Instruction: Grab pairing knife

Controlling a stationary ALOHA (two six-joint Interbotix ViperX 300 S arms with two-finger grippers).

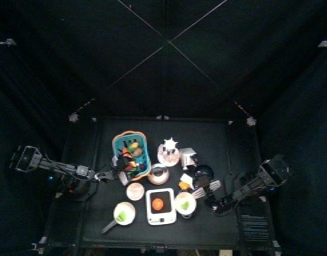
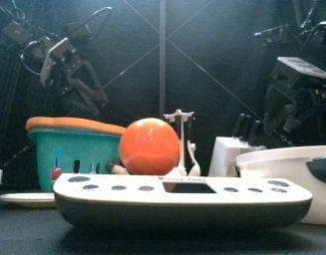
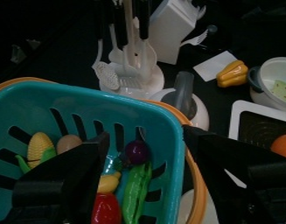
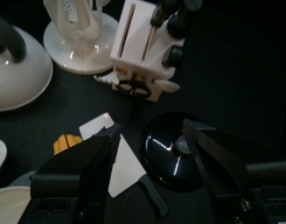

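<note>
A white knife block (image 4: 143, 48) holds several black knife handles (image 4: 177, 19); I cannot tell which one is the pairing knife. My right gripper (image 4: 151, 144) hangs open a short way from the block, with nothing between its jaws. It is above a black round lid (image 4: 174, 159) and a white-bladed knife (image 4: 124, 162). In the front view the block (image 2: 232, 155) stands behind the right part of the toy stove, with the right gripper (image 2: 296, 108) raised behind it. My left gripper (image 3: 145, 150) is open above the teal basket (image 3: 63, 109) of toy vegetables.
A white toy stove carrying an orange ball (image 2: 150, 146) stands at the front. A white rack (image 3: 131, 66), a white bowl (image 4: 17, 74), a yellow pepper piece (image 3: 233, 73) and further bowls (image 1: 123, 212) crowd the table (image 1: 219, 140).
</note>
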